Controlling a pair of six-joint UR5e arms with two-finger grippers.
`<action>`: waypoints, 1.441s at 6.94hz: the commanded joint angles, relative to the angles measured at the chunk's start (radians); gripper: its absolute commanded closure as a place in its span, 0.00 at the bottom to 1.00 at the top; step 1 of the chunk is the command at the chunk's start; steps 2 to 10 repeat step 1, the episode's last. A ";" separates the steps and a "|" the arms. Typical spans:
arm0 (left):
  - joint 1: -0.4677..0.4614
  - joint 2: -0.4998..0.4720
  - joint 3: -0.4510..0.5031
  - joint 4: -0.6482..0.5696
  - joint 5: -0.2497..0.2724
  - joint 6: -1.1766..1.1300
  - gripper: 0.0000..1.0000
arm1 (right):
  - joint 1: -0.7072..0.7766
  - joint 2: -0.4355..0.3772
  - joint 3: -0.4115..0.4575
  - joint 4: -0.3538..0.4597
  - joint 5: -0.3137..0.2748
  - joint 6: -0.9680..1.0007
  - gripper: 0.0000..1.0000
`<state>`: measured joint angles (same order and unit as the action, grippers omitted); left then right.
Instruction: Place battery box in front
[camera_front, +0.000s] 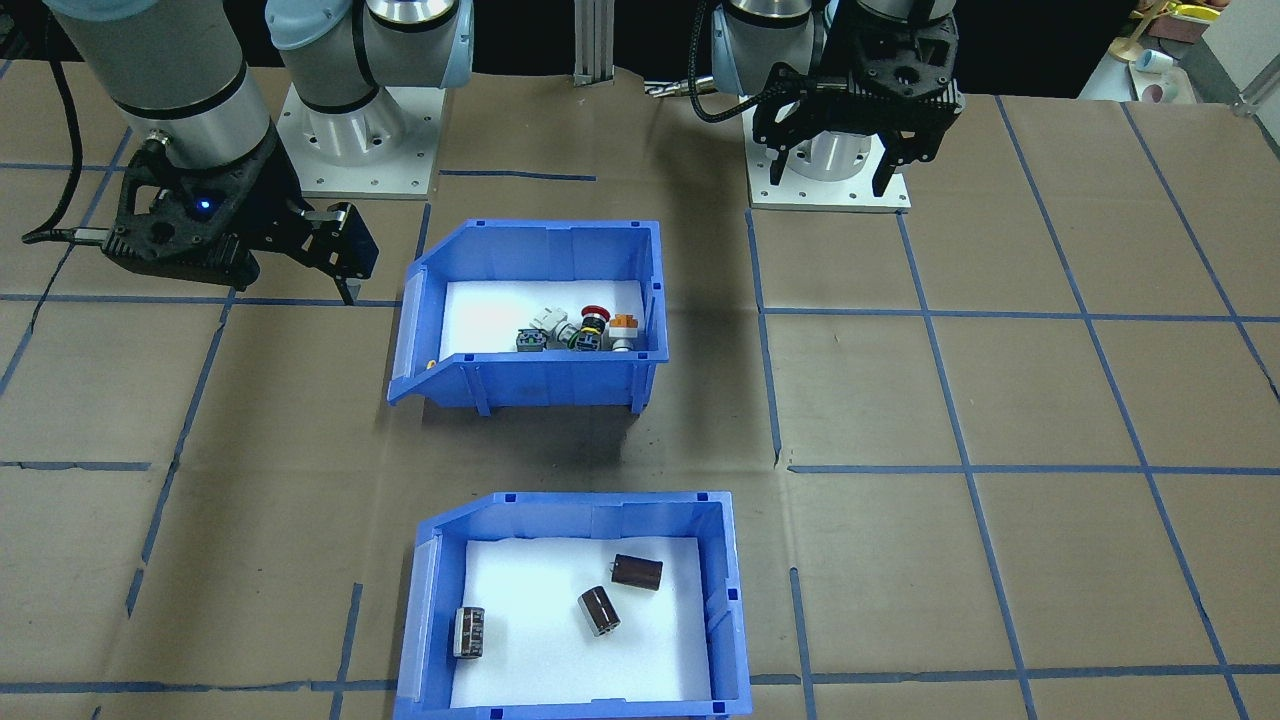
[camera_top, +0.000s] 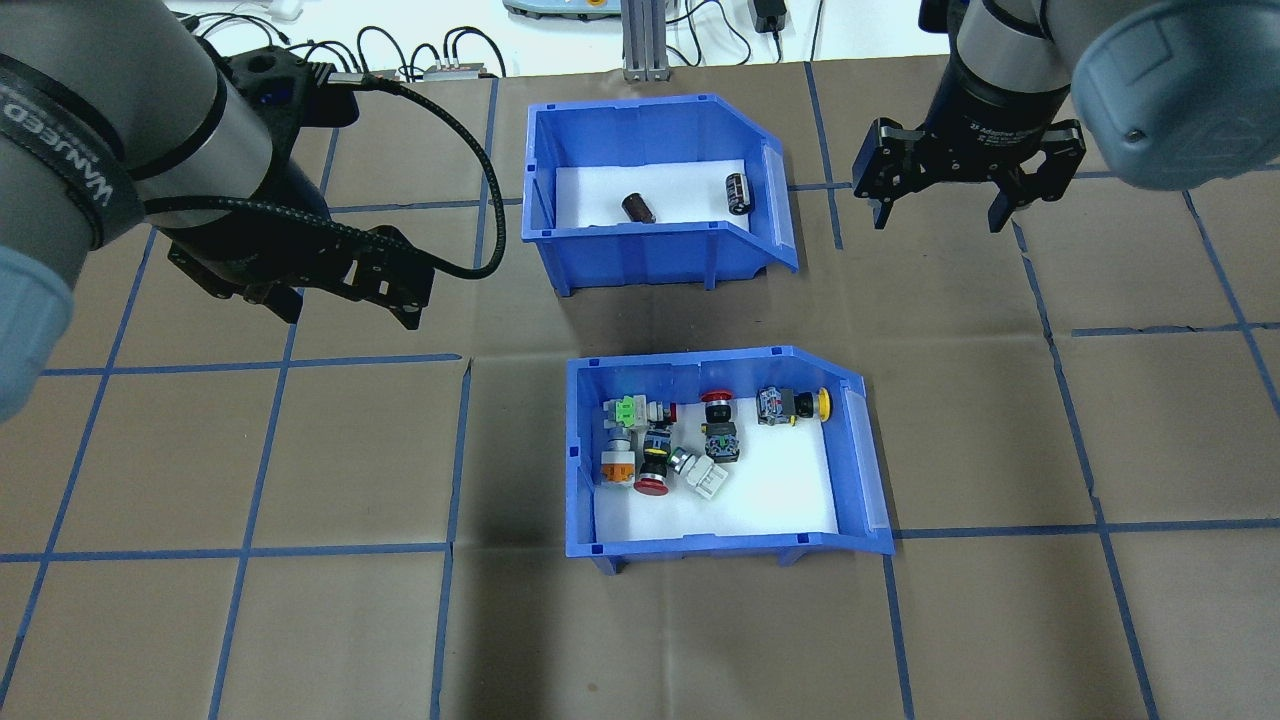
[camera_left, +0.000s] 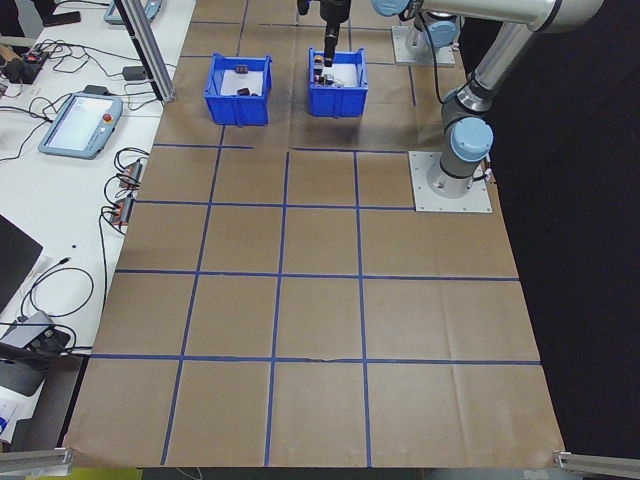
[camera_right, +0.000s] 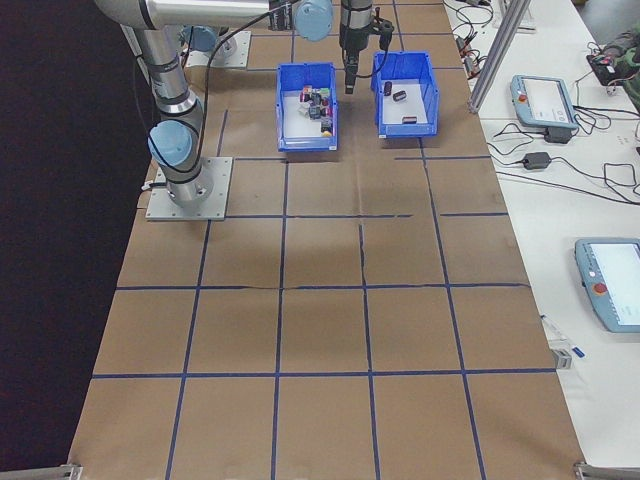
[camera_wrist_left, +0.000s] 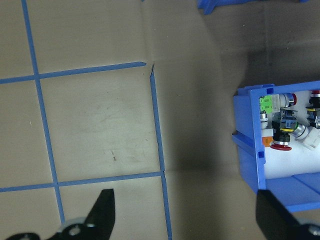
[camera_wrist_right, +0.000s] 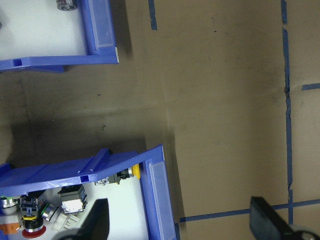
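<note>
Battery box (camera_front: 575, 610): blue bin, sloped lip, white liner, three dark cylinders; I see it on the desk's far side from the robot, beyond the switch bin (camera_front: 535, 315).
Left tool (camera_front: 843, 160): spread, empty.
Right tool (camera_front: 340, 262): spread, empty.

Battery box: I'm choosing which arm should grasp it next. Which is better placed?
Probably the right. The right gripper hangs open beside the battery box, well above its sloped lip. The left gripper, also open, sits higher, between it and the switch bin.
</note>
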<state>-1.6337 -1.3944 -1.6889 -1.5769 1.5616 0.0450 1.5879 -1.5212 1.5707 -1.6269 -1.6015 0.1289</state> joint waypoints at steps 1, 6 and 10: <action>0.000 0.000 0.000 0.000 0.000 0.001 0.01 | 0.000 0.001 0.000 -0.001 -0.002 0.000 0.00; 0.000 0.000 0.000 0.000 0.000 0.001 0.01 | 0.000 0.001 0.000 -0.001 -0.002 0.000 0.00; 0.000 0.000 0.000 0.000 0.000 0.001 0.01 | 0.000 0.001 0.000 -0.001 -0.002 0.000 0.00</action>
